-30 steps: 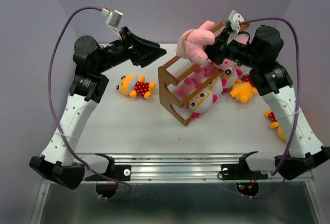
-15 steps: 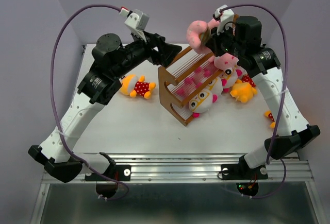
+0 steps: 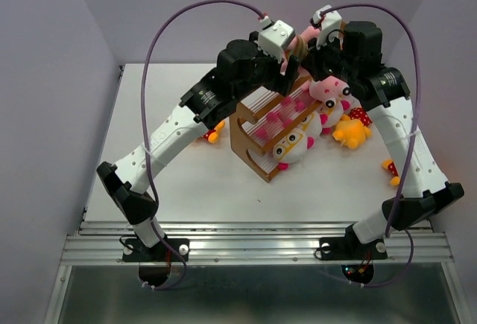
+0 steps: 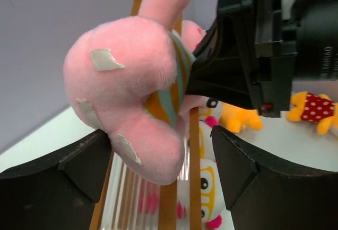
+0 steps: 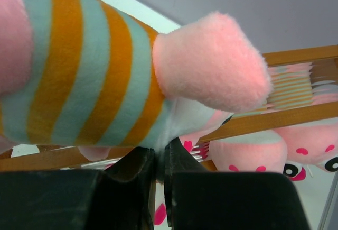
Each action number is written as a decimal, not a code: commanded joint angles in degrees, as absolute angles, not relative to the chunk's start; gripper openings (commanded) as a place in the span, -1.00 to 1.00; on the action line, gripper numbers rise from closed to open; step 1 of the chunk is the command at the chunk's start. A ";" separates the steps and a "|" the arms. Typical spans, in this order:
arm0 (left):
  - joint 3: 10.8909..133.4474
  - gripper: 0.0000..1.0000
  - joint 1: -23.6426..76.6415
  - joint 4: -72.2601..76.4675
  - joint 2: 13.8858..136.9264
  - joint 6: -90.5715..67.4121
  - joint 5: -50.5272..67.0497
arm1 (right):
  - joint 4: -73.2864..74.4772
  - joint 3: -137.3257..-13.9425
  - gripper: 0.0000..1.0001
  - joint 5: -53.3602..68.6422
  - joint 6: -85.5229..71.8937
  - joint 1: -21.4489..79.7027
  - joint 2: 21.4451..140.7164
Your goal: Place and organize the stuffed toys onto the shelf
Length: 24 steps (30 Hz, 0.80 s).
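In the last second my left arm has swung from the left of the shelf [image 3: 253, 126] to over its top edge, where the right arm was already carrying the pink striped toy [image 4: 132, 98]. Both arms now meet there. I read this as a handover or a two-handed steadying before the toy goes onto the top tier, and it is not yet down.

The right end effector [image 5: 159, 161] is closed to a narrow slit, pinching the toy's striped shirt from below, and the toy hangs clear above the shelf's upper rods. The left end effector [image 4: 161, 150] stands wide open, one finger on each side of the toy's rump (I cannot tell whether either pad is touching the plush).

On the shelf's lower tier sits a white-faced toy with orange glasses [image 3: 292, 145], with more pink ones behind it. A yellow-orange toy in red polka dots [image 3: 350, 132] lies on the worktop [image 3: 171, 182] just right of the shelf.
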<state>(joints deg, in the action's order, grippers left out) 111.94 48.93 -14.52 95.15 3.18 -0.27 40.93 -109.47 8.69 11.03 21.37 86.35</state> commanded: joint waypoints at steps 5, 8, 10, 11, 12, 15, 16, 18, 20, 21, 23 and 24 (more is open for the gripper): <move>118.82 -0.07 50.89 -14.42 97.03 9.05 -19.14 | 38.50 -112.41 -0.99 14.75 8.44 21.88 84.03; 118.39 -0.80 50.89 -11.78 96.68 8.88 -21.53 | 38.15 -111.80 -0.99 17.04 8.44 21.88 83.41; 117.95 -1.00 50.89 -10.81 96.16 8.27 -22.15 | 38.06 -111.71 -0.99 18.01 8.87 21.88 83.06; 117.51 -1.00 50.63 -10.20 95.63 7.74 -21.37 | 37.97 -111.45 -0.99 18.54 9.40 21.88 82.71; 117.25 -1.00 50.45 -10.11 95.28 7.21 -20.75 | 37.97 -111.18 -0.97 18.89 9.75 21.88 82.53; 115.85 -1.00 48.00 -10.28 93.35 1.88 -16.54 | 37.79 -110.31 -0.45 21.86 11.33 21.88 81.57; 115.06 -1.00 47.03 -9.94 91.43 0.45 -14.78 | 37.62 -109.87 -0.25 23.02 11.95 21.88 81.21; 110.76 -1.00 42.48 -8.18 88.70 -7.60 -7.50 | 37.44 -109.43 0.21 26.88 12.83 21.10 80.51; 103.58 -1.00 38.87 -2.83 83.34 -13.07 0.91 | 36.92 -108.38 0.53 29.34 13.97 20.48 79.90; 101.10 -1.00 37.11 -0.90 81.67 -15.53 3.75 | 34.65 -107.33 0.57 31.70 14.32 20.48 78.59; 94.33 -1.00 33.15 5.17 76.74 -21.17 8.25 | 28.26 -101.97 0.68 35.31 14.41 19.86 76.56; 92.83 -1.00 32.18 6.32 75.42 -22.31 9.22 | 25.60 -99.69 0.69 36.64 14.07 19.86 74.29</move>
<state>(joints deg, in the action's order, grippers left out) 97.43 35.46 -6.57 83.13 -11.09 -1.41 36.86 -104.77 27.59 12.95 20.58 79.33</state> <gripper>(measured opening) 0.113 0.833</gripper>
